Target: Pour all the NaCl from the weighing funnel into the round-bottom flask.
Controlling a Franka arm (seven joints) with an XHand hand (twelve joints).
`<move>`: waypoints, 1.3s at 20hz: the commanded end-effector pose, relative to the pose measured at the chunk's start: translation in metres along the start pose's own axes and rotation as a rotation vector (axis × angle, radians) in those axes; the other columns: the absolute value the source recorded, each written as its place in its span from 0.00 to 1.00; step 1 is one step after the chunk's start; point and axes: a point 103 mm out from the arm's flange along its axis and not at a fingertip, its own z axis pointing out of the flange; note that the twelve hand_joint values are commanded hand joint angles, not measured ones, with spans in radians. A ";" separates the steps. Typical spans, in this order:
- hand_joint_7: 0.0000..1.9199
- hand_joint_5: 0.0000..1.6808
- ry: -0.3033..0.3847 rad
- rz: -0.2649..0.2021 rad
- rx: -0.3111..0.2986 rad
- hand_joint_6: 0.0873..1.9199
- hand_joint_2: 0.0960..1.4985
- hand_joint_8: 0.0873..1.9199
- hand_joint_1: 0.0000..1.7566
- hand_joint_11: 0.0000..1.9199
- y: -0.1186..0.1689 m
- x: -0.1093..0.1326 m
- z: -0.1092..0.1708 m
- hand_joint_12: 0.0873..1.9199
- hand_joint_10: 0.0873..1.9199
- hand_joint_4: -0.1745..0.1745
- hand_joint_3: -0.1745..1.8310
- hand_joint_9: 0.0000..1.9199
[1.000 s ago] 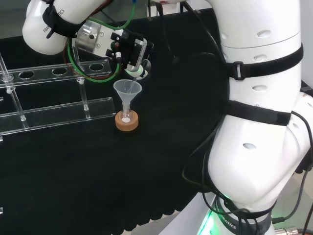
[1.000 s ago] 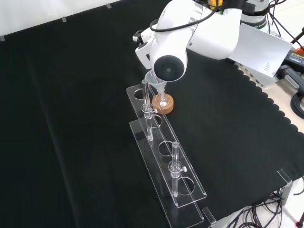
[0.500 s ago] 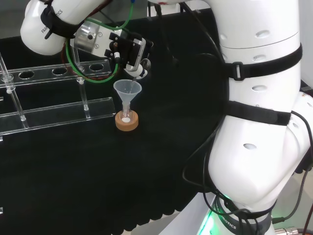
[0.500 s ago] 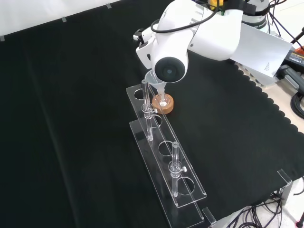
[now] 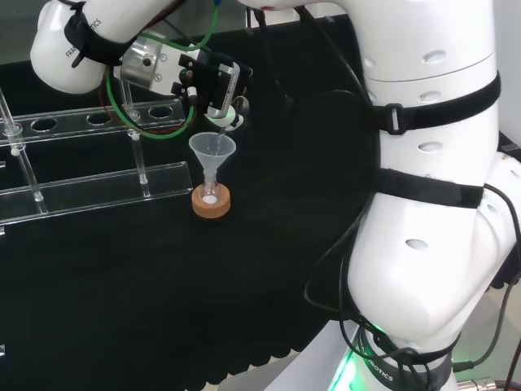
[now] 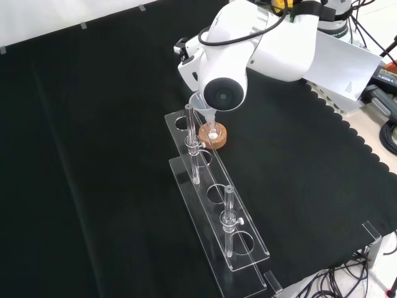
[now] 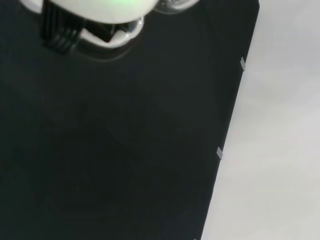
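You're at the pouring step, by my reading: the hand [image 5: 213,85] hangs just above the funnel [image 5: 212,148] seated in the flask [image 5: 211,195] on its cork ring [image 5: 212,204], beside the clear rack [image 5: 89,191], far from the cloth's edges. Its fingers grip a clear glass vessel. White powder already lies in the flask. Next, keep the spout over the funnel mouth.

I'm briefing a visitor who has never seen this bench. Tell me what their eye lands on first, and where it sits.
First, the big white arm filling the right of the head view. Next, the clear funnel standing in a small flask on a cork ring at mid-bench, with the black and white hand just above the funnel's mouth. Then the clear acrylic rack stretching toward the camera in the front view, beside the ring.
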 end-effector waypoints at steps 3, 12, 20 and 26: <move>0.61 0.78 -0.019 0.005 -0.007 0.30 0.37 0.22 0.65 0.57 -0.002 0.002 -0.003 0.43 0.00 1.00 0.44 0.77; 0.61 0.78 0.037 -0.013 -0.022 0.30 0.37 0.22 0.65 0.57 -0.001 -0.002 -0.003 0.43 0.00 1.00 0.44 0.77; 0.61 0.78 0.136 -0.050 -0.049 0.29 0.37 0.22 0.65 0.57 0.004 -0.008 0.009 0.43 0.00 1.00 0.44 0.77; 0.61 0.78 0.210 -0.061 -0.070 0.29 0.37 0.22 0.65 0.57 0.009 -0.019 0.025 0.43 0.00 1.00 0.44 0.77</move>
